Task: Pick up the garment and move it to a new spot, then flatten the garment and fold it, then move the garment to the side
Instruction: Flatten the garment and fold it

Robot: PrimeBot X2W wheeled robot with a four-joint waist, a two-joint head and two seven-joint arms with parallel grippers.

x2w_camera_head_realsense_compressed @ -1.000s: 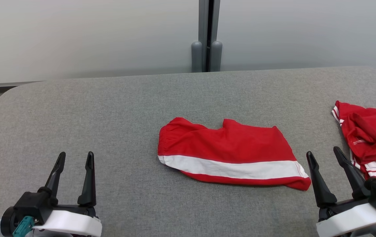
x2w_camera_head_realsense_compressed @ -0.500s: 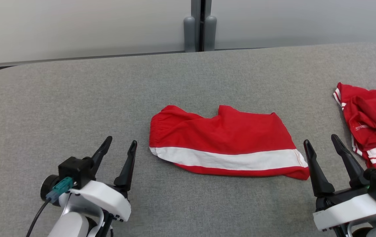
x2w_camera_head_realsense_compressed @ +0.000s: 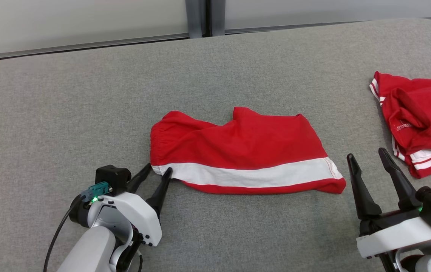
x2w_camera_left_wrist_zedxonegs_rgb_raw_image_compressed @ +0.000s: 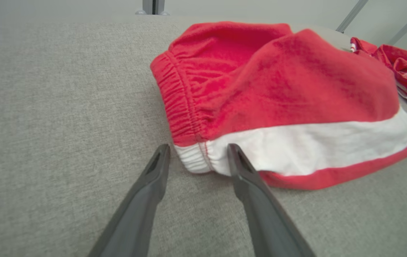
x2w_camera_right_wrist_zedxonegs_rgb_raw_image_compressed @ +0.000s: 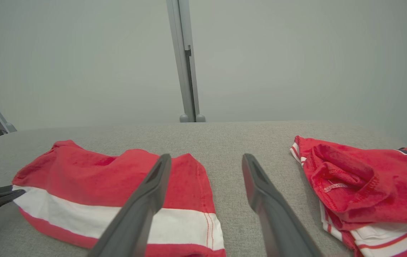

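Where the garment (x2w_camera_head_realsense_compressed: 245,151) ends, the left hand (x2w_camera_head_realsense_compressed: 159,167) straddles its waistband corner.

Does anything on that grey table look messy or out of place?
The crumpled red garment at the right edge of the table: it is bunched, with a fold rolled over on top. The red shorts in the middle lie fairly flat. Nothing looks spilled or torn.

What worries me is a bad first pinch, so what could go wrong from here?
1. The left gripper stands open astride the white waistband corner of the shorts. Closing there may catch only one layer, leaving them twisted when lifted.
2. The second red garment lies close beside the right gripper. A sweep that way could snag it.
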